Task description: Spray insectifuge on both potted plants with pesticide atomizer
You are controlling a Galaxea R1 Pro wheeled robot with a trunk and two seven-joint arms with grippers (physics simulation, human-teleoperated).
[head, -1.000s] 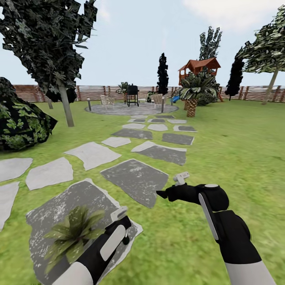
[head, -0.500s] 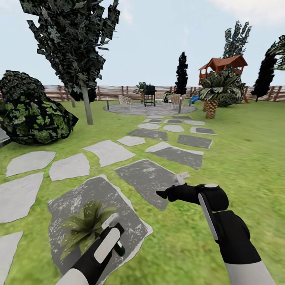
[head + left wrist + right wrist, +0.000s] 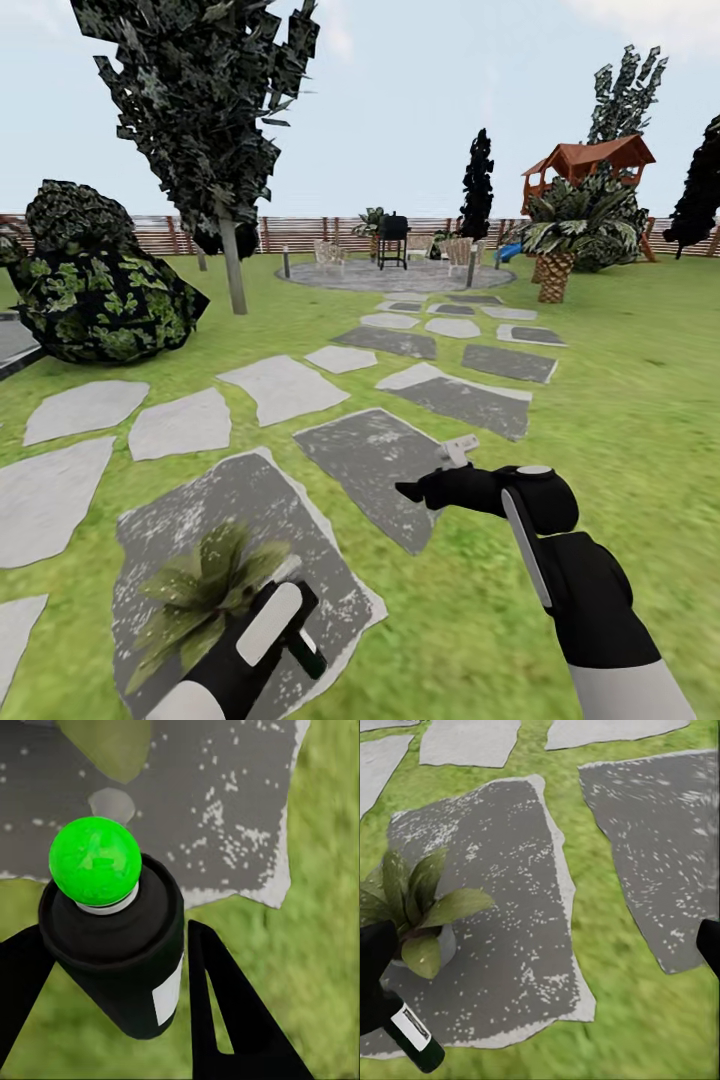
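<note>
Your left gripper is clamped on the pesticide atomizer, just beside the potted plant on the grey slab, probably ready for spraying. Its white label shows no legible writing. Your right gripper hovers farther out; it is open and holds nothing.

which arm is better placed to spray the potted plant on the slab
Left. The left gripper is shut on the pesticide atomizer and sits right beside the potted plant on the grey stone slab. The right gripper holds nothing and hangs further off, over another slab.
</note>
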